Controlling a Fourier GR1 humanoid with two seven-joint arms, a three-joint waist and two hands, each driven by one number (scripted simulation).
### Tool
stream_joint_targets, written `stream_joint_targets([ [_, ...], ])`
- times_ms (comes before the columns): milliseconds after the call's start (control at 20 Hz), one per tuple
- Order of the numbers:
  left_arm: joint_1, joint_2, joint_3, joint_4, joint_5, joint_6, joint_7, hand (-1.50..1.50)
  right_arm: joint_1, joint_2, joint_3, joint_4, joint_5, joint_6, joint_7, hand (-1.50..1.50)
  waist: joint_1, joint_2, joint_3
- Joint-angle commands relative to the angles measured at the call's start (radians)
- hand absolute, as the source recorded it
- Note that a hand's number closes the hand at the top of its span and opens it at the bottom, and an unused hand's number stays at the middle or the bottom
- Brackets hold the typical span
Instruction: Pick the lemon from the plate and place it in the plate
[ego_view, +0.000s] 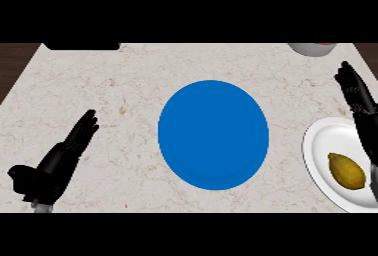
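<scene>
One small yellow-olive lemon lies on its side on a round white plate, resting in the plate's lower right part with its pointed ends running from upper left to lower right. The white plate sits at the right edge of the view and is partly cut off there. To the left of the white plate, well apart from it, a large round blue plate lies flat in the middle of a pale marble-patterned counter with nothing on it. The robot's black right hand hangs above and over the white plate's upper right rim, its fingers straight and held close together, pointing away toward the far side of the counter; it does not touch the lemon, which lies just beside the forearm's lower stretch. Far to the left of the white plate, beyond the blue plate, the robot's black left hand rests near the view's lower left corner, fingers straight and extended toward the upper right, holding nothing. Up from the white plate, at the counter's far edge, the lower part of a pale round bowl shows, its contents too cropped to tell. A dark flat object sits at the far left edge.
</scene>
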Motion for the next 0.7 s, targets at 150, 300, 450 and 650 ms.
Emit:
stream_joint_targets([
  [150, -0.012, -0.014, 0.054, 0.070, -0.023, 0.014, -0.073, 0.00, -0.049, 0.143, -0.035, 0.156, -0.261, 0.057, 0.286, 1.50, 0.022, 0.031, -0.006],
  [300, -0.014, -0.020, 0.054, 0.079, -0.022, 0.025, -0.064, 0.00, -0.029, -0.196, 0.049, 0.174, 0.117, 0.058, 0.283, 1.50, 0.023, 0.046, -0.037],
  [450, -0.016, -0.059, 0.088, 0.211, -0.016, 0.016, -0.151, 0.00, 0.007, 0.165, -0.098, 0.207, -0.108, -0.238, 0.359, -1.50, -0.027, 0.027, -0.008],
  [650, -0.021, -0.105, 0.095, 0.260, -0.045, -0.011, -0.199, 0.00, 0.173, 0.211, -0.053, 0.055, -0.039, -0.258, 0.246, -1.50, -0.017, 0.018, -0.005],
])
